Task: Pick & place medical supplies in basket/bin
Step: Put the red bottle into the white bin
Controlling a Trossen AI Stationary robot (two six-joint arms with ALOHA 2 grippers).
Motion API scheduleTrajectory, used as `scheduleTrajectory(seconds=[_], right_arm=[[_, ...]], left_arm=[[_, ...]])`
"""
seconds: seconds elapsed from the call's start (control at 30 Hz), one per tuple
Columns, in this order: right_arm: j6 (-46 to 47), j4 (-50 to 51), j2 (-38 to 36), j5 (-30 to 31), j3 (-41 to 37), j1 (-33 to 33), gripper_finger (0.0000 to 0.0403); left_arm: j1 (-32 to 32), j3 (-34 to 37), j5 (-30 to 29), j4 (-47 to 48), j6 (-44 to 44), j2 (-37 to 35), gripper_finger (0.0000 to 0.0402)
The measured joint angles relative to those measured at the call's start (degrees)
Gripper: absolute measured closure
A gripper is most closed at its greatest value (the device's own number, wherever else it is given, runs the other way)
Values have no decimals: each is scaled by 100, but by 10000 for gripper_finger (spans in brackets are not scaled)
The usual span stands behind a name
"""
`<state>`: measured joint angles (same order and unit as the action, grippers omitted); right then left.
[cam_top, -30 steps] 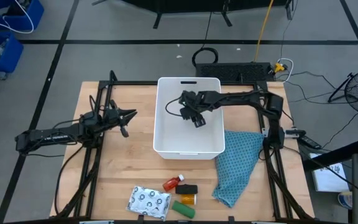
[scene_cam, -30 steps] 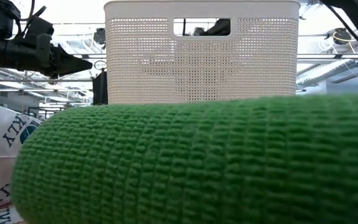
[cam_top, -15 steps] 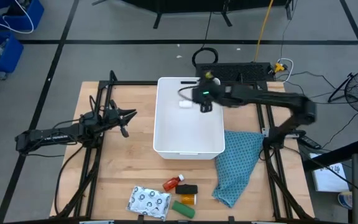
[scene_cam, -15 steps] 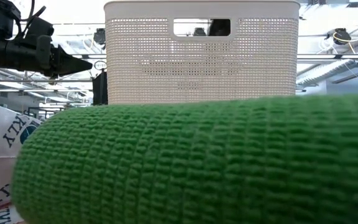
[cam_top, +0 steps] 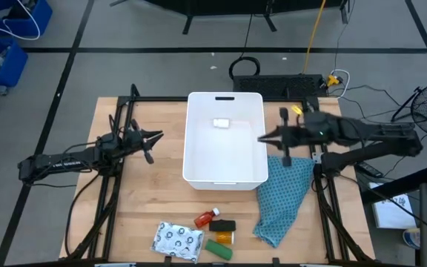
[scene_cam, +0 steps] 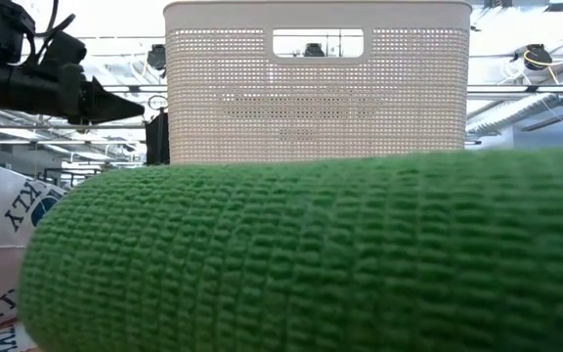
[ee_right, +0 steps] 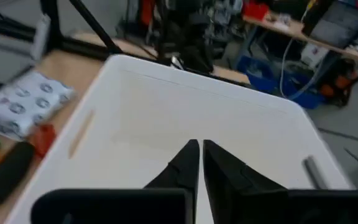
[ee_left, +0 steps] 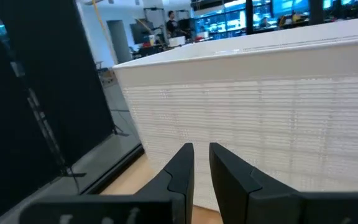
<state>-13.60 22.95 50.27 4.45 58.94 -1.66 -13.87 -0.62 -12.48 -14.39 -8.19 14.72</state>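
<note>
One item is in: a small white piece [cam_top: 222, 123] lies on the floor of the large white rectangular plastic tub [cam_top: 196, 141] near its far, handle-slot end. The rest of the supplies wait in a cluster on the wooden tabletop [cam_top: 147, 193] by the near edge, well apart from the tub: a silvery packet with dark rings [cam_top: 177, 240], a red bottle [cam_top: 206, 218], a black block [cam_top: 225, 225], an orange vial [cam_top: 222, 237] and a green block [cam_top: 219, 249]. The right gripper [cam_top: 262, 138] hangs just above the tub's right wall, next to a teal patterned cloth [cam_top: 282, 194], its jaws shut and empty. The left gripper [cam_top: 159, 135] waits left of the tub, jaws nearly closed with a thin gap, holding nothing. By this count the job is barely started, with five items left to carry over.
</note>
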Motion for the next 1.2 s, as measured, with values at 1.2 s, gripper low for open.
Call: scheduleTrajectory(seconds=[1.2], right_arm=[[-527, -5431, -2247, -9, -4903, -495, 403]], left_arm=[[4580, -4887, -4131, 3787, 561, 4142, 397]])
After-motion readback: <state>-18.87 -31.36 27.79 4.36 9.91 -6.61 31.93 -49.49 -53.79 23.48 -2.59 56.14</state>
